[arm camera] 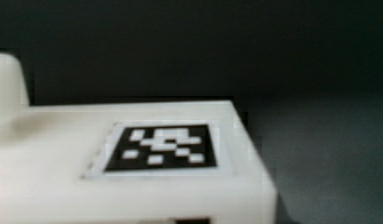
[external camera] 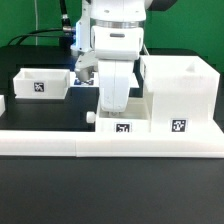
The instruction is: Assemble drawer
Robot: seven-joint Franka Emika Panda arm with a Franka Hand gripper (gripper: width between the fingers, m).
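The large boxy casing (external camera: pixel 180 88) stands at the exterior view's right. One small tray (external camera: pixel 40 85) with a tag lies at the left. The second tray (external camera: pixel 122 122), with its knob (external camera: pixel 92 117) toward the left, sits against the casing just behind the border wall. My gripper (external camera: pixel 113 100) reaches straight down onto this tray, and its fingertips are hidden at the tray's wall. The wrist view is blurred and shows the tray's white surface and its tag (arm camera: pixel 165 148). No fingers show there.
The long white L-shaped border wall (external camera: pixel 60 142) runs across the front. Black table surface lies between the left tray and the arm. Cables hang behind the arm.
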